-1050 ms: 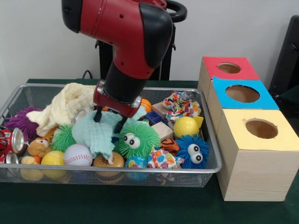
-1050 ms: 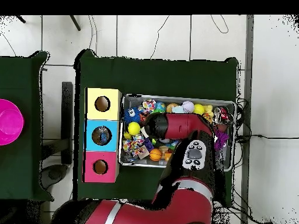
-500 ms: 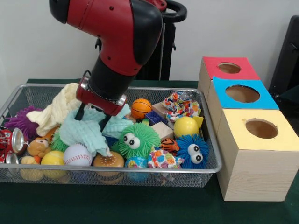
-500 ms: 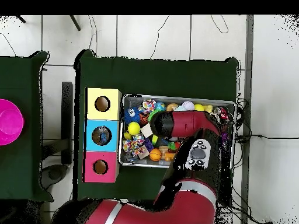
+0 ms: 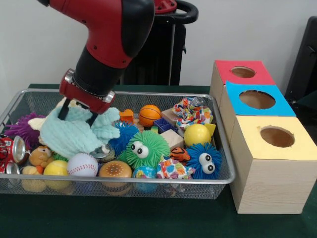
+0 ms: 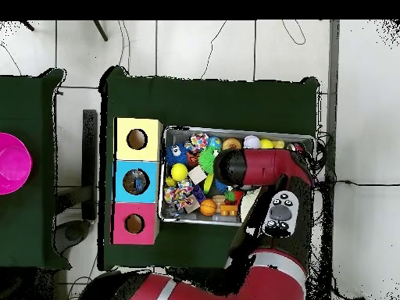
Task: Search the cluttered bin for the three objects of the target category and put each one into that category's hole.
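My gripper (image 5: pixel 78 118) hangs over the left half of the wire bin (image 5: pixel 218 179), open at a mint green cloth (image 5: pixel 74 136) that droops below it over the toys. A cream cloth (image 5: pixel 38 121) peeks out behind it. A patterned cloth (image 5: pixel 193 112) lies at the bin's back right. Right of the bin stand three boxes with holes: red (image 5: pixel 242 72), blue (image 5: pixel 256 99) and yellow (image 5: pixel 277 136). In the overhead view the arm (image 6: pixel 258 166) covers the gripper and the cloth; the boxes (image 6: pixel 136 182) line the bin's left side.
The bin holds a green fuzzy ball with eyes (image 5: pixel 145 148), a blue one (image 5: pixel 204 159), a yellow ball (image 5: pixel 196 134), a basketball (image 5: pixel 149 114), a baseball (image 5: pixel 82 164), a toy burger (image 5: pixel 115 170), a wooden block (image 5: pixel 172 139) and cans (image 5: pixel 12 148). A pink bowl (image 6: pixel 12 162) sits on a separate table.
The gripper has moved left and slightly up across the bin, shifting the mint cloth with it. The basketball and a blue fuzzy toy are now uncovered.
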Controlling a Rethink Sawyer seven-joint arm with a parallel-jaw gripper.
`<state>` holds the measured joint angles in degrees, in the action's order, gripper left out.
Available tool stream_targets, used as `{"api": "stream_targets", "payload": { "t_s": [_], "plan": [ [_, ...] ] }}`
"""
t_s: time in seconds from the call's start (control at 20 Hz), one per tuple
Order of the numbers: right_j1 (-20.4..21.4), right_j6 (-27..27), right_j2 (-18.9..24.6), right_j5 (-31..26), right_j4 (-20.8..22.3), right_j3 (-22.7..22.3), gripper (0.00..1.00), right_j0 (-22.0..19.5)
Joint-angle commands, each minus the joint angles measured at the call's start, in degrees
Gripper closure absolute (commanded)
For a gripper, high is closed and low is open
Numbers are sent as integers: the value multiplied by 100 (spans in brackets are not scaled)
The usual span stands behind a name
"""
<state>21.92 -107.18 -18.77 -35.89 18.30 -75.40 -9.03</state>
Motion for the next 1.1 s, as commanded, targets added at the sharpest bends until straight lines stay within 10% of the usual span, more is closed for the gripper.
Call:
{"api": "stream_targets", "payload": {
  "t_s": [0.05, 1.1],
  "plan": [
    [279, 185, 389, -321, 164, -231, 0, -101],
    [1182, -346, 1352, -803, -1247, -1538, 0, -222]
  ]
}}
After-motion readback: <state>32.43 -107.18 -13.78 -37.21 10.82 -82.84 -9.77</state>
